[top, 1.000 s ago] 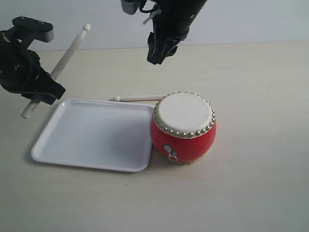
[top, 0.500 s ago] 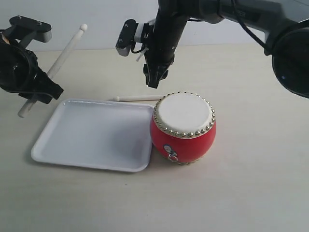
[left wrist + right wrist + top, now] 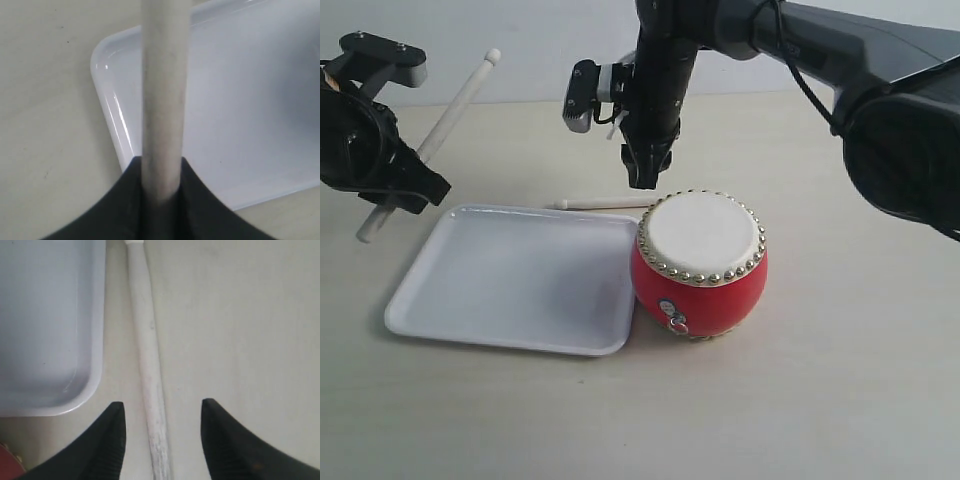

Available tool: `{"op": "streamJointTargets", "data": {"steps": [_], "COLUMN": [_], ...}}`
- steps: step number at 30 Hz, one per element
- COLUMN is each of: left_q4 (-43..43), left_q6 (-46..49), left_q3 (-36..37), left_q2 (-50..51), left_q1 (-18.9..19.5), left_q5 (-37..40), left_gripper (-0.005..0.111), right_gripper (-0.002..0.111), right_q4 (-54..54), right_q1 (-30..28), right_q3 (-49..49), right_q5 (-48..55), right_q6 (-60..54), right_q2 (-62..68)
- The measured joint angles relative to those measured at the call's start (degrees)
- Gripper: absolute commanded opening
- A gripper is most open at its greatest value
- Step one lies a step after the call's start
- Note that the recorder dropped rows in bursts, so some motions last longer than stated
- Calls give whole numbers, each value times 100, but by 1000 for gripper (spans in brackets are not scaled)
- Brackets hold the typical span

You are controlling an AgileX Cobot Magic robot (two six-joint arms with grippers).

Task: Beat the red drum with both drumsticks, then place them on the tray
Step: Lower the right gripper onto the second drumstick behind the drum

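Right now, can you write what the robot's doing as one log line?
left hand: shut on first drumstick, raised | right hand: open over second drumstick on table | tray: empty | red drum: beside tray

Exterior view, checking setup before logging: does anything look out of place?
One slim cream wooden drumstick lies loose beside the far rim of the flat white plastic tray, under the open right pincer. Nothing spilled or damaged.

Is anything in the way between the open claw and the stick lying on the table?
No, nothing visible. The right gripper hangs open above the lying drumstick, with only air between. The tray rim and the red drum sit close beside the stick, not on it.
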Motion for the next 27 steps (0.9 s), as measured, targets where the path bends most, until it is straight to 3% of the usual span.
{"op": "streamJointTargets", "data": {"steps": [27], "left_q4": [0], "left_q6": [0], "left_q3": [0], "left_q2": [0], "left_q1": [0], "left_q5": [-44], "left_gripper": [0], "right_gripper": [42], "right_q4": [-351], "right_q1": [0], "right_q3": [-229], "right_q5": [41], "right_q6": [-103], "right_q2": [313]}}
